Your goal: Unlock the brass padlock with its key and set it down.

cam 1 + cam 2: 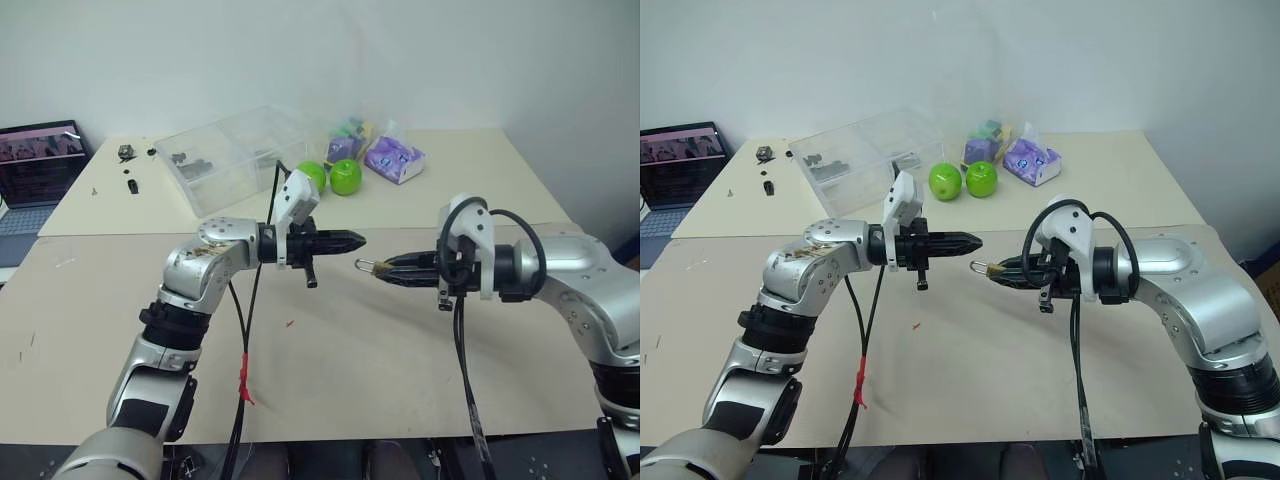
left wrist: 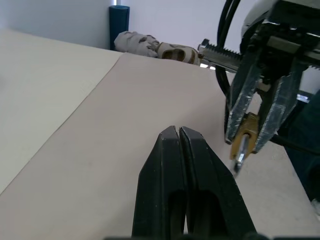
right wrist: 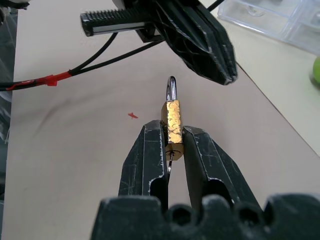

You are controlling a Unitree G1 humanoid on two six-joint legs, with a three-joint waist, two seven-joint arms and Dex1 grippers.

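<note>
The brass padlock hangs in mid-air above the table, pinched by its body between the two fingers of the right gripper, its thin silvery shackle pointing away toward the other arm. The key seems to sit at the lock's bottom end, a sliver of metal tucked between the fingers, though it is too small to be sure it is seated. The left gripper hovers just beside the shackle, its jaws pressed fully together and holding nothing. I would judge the lock light, hard and slick, apt to twist in a narrow pinch, so the flat brass sides look like the surest hold, leaving the shackle free. The key looks thin and fiddly, easy to let slip. Below is a pale beige table bearing a small red speck. Farther back stand a clear plastic box, two green apples, some purple packets and a laptop against a plain white wall.
</note>
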